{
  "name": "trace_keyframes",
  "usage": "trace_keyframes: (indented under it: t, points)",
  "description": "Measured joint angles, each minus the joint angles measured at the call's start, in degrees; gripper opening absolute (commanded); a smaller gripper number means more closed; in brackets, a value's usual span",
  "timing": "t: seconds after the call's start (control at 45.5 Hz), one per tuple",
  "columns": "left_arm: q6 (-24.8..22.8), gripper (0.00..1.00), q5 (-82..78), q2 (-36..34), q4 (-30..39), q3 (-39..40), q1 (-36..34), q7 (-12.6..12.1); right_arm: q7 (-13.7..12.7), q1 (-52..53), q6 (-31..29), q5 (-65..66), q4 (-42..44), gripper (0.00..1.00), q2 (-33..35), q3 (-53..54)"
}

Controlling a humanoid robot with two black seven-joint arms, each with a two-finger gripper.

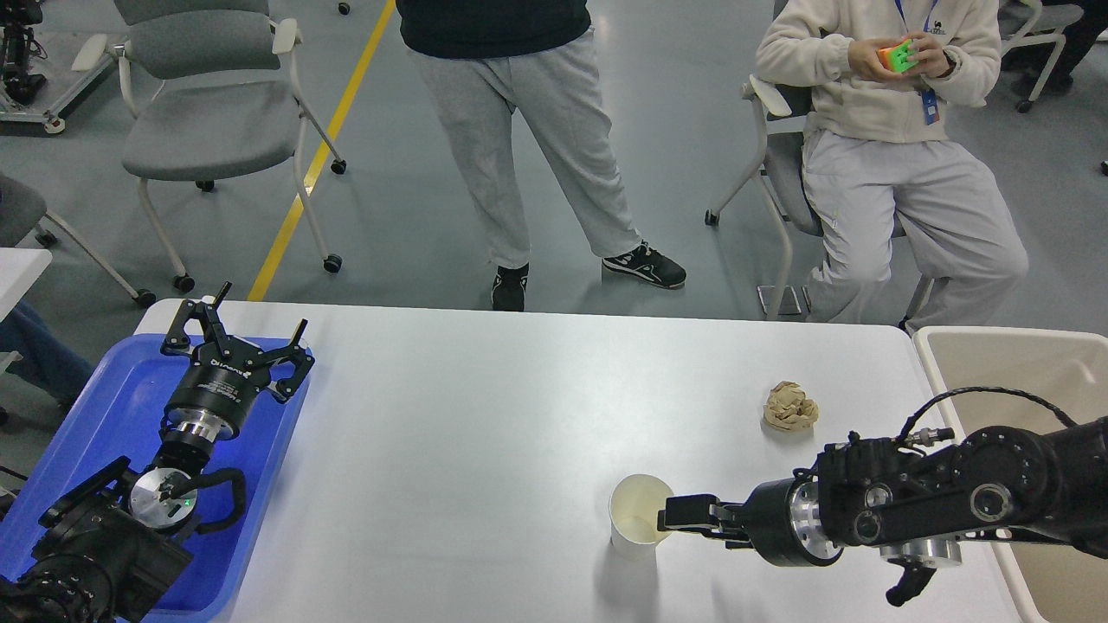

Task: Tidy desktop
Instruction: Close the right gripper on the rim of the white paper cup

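The white desktop (485, 415) carries an upright empty white paper cup (639, 512) near the front middle and a crumpled brown paper ball (789, 405) to the right. My right gripper (668, 517) comes in from the right, slants steeply down, and its tip reaches the cup's right side. It is seen side-on, so its fingers cannot be told apart. My left gripper (238, 336) is open and empty, and hovers over the blue tray (95, 407) at the table's left edge.
A beige bin (1004, 359) stands at the table's right end, behind my right arm. One person stands and another sits just beyond the far edge. Grey chairs stand on the floor at the back left.
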State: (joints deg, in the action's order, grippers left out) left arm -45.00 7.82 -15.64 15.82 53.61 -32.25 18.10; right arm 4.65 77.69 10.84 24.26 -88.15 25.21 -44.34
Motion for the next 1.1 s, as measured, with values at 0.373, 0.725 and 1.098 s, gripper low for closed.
trace_keyframes:
  t: [0.373,0.725,1.098]
  points:
    - [0.0,1.0,0.0,0.0,0.0,0.0,0.0,0.0,0.0,-0.4,0.0,-1.7,2.3,1.0,-2.4,0.7]
    - [0.0,1.0,0.0,0.0,0.0,0.0,0.0,0.0,0.0,-3.5,0.0,-2.3,6.7,1.0,-4.7,2.3]
    - [0.0,1.0,0.0,0.0,0.0,0.0,0.0,0.0,0.9,-5.7,0.2,-2.3,8.9,0.77,-5.1,4.7]
